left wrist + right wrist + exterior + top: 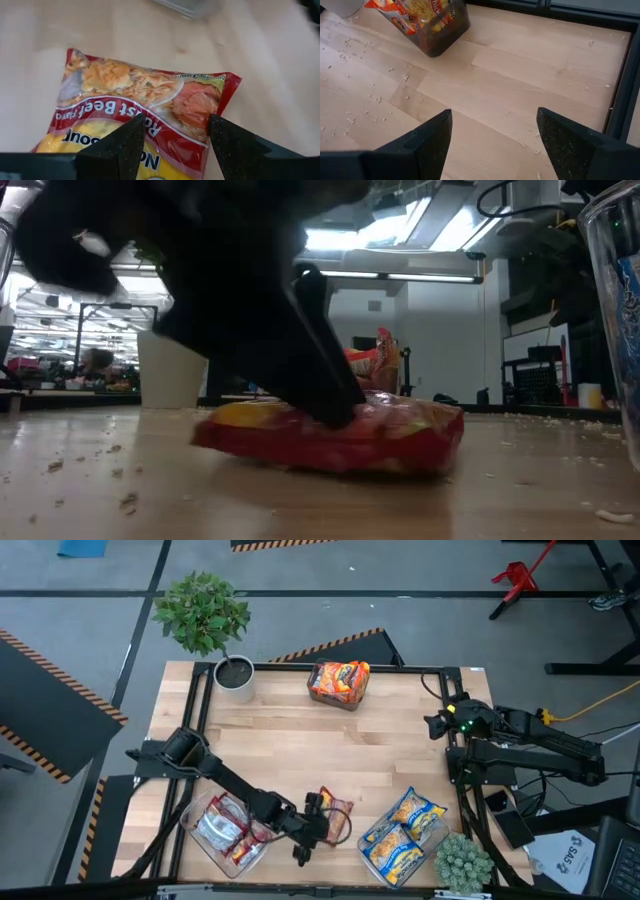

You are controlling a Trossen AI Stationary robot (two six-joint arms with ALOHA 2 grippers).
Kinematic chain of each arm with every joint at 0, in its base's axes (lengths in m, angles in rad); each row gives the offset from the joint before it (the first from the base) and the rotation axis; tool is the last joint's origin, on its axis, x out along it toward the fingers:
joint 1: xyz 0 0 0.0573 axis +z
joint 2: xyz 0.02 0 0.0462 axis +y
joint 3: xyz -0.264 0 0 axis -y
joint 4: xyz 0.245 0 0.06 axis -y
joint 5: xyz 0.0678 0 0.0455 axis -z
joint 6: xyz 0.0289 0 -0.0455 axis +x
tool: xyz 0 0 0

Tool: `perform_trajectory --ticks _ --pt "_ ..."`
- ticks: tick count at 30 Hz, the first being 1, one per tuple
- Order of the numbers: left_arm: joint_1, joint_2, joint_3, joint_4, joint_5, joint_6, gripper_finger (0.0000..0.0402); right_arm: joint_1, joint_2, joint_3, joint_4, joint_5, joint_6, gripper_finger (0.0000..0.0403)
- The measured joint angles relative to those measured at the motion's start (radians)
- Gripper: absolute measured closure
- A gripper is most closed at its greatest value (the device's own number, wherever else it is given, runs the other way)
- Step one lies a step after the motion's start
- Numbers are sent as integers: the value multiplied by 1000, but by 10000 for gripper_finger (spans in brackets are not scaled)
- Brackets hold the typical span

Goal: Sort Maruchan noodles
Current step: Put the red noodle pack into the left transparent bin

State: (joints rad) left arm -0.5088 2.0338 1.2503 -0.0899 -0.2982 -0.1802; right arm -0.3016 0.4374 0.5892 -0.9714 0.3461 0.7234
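The left gripper (pixel 322 828) is down on the red packet (pixel 335 815) lying on the table (pixel 300 740) between the bins, jaws apart over its middle and one edge, so I'd close on that edge before lifting, while the right gripper (pixel 492 137) waits open.

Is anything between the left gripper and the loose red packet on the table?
Nothing visible. The left gripper is right over the red crinkly plastic noodle packet, one open finger over its middle and the other at its edge; the low view shows one finger touching it.
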Motion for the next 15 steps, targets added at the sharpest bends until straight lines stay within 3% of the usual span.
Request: perform_trajectory --ticks 3,9,15 --pt "10 0 60 -103 77 7 185 0 0 0 -1 0 0 123" --pt "29 2 151 -252 99 63 166 0 0 0 -1 1 -1 123" --pt "52 0 213 -412 114 -52 122 0 0 0 -1 0 -1 123"
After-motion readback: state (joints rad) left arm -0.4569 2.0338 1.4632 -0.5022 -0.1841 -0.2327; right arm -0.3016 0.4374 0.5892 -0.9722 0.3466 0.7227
